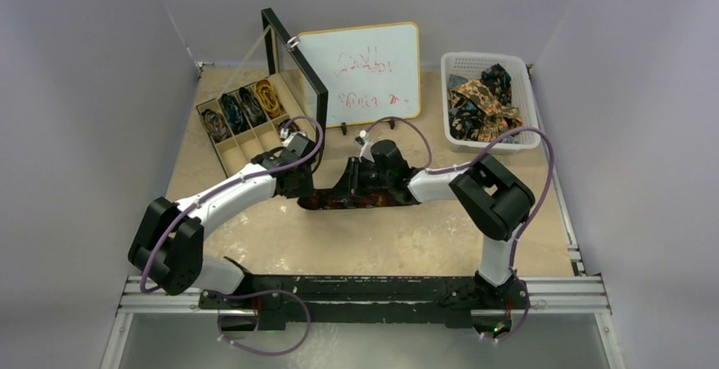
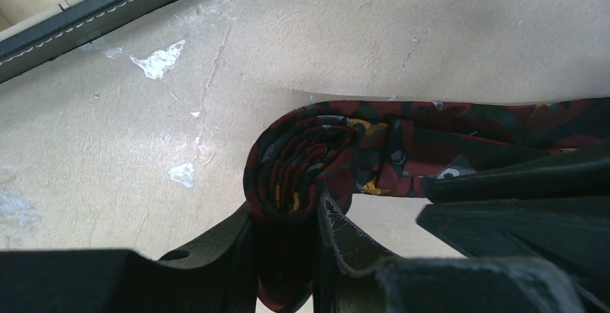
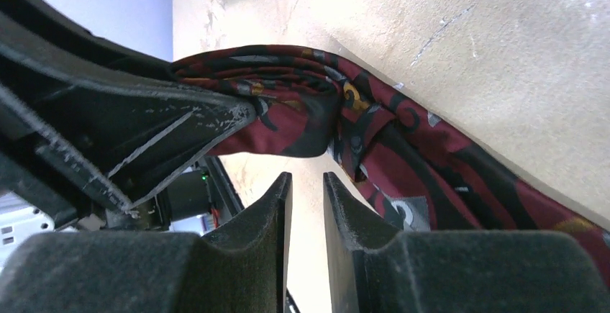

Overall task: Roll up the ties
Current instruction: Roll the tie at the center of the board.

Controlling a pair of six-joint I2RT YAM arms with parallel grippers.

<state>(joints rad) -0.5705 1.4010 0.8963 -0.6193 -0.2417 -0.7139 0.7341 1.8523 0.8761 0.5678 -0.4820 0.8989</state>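
the coil of the maroon tie (image 2: 302, 169) is clamped by the left gripper (image 2: 286, 209), low over the table (image 2: 431, 25); the right gripper (image 3: 307, 183) is held alongside, narrowly parted, empty.

The left arm (image 1: 229, 195) and right arm (image 1: 496, 199) pair white tubular links with blocky matte-black joint housings, each trailed by a looping purple cable (image 1: 552, 165). Both mount on a black base bar (image 1: 365, 288) over a silver rail (image 1: 585, 297) at 6 o'clock in the top view. Up close, the right fingers (image 3: 266, 219) are black wedges, inner faces scuffed grey-white with fine scratches; the left finger (image 2: 216, 248) at 7 o'clock shows a small round hole.
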